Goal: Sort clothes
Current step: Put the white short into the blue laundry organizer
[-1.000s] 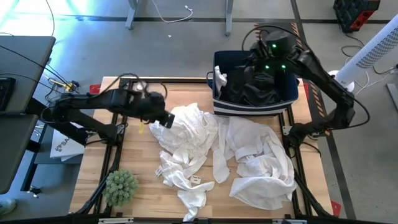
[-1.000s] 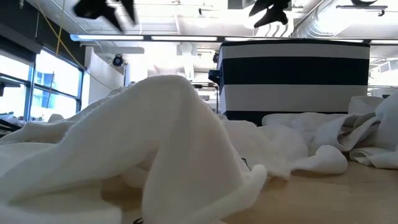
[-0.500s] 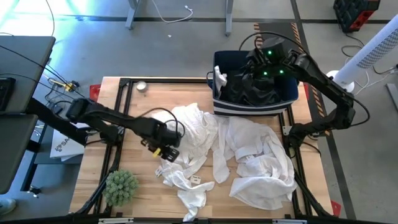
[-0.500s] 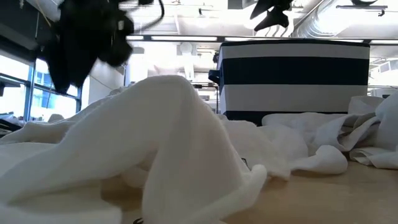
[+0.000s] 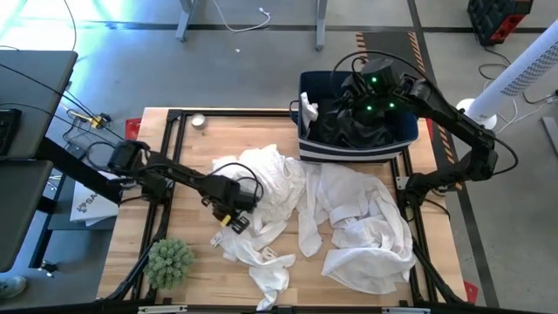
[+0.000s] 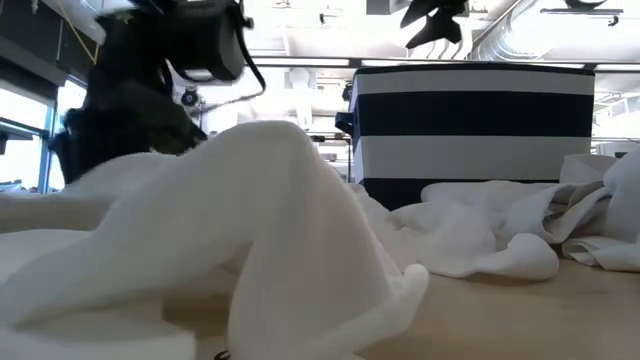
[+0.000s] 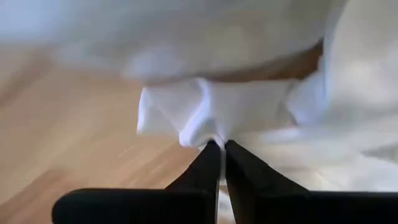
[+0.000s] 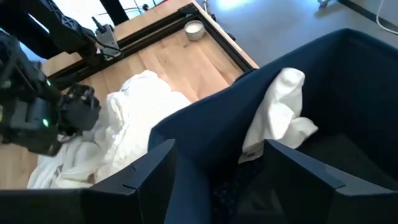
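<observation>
White clothes (image 5: 349, 218) sprawl across wooden table (image 5: 174, 166) beside green plant (image 5: 168, 262).

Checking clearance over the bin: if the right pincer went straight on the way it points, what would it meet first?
Probably the bin's near wall, or the white cloth lying against it; the right pincer is open. Depth is unclear.

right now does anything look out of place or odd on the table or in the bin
One thing: a white garment is lying against the wall inside the navy bin, while the bin otherwise holds dark clothes. The white pile on the table is just unsorted. The left gripper is shut on a white fold.
</observation>
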Controlling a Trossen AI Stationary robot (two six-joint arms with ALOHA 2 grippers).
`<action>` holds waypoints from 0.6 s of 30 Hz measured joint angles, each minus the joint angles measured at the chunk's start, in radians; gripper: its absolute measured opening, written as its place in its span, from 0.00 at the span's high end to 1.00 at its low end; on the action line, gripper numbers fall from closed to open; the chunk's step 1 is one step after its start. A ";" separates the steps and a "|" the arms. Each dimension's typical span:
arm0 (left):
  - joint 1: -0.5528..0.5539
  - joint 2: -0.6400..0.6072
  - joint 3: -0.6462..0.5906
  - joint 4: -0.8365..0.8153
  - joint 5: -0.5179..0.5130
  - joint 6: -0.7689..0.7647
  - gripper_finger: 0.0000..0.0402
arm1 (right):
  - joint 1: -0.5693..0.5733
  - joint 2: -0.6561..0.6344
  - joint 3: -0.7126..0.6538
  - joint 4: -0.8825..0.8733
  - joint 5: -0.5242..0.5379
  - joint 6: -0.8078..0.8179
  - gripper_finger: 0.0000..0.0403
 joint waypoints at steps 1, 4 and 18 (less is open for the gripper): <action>0.002 -0.032 0.007 -0.045 -0.015 -0.003 0.97 | 0.005 0.000 0.000 0.005 0.000 0.000 0.41; 0.010 -0.149 0.045 -0.191 -0.077 -0.008 0.99 | 0.022 0.000 0.000 0.037 0.000 0.000 0.41; 0.022 -0.590 0.425 -0.136 -0.667 -0.011 1.00 | 0.150 0.000 0.000 0.457 -0.156 -0.022 0.41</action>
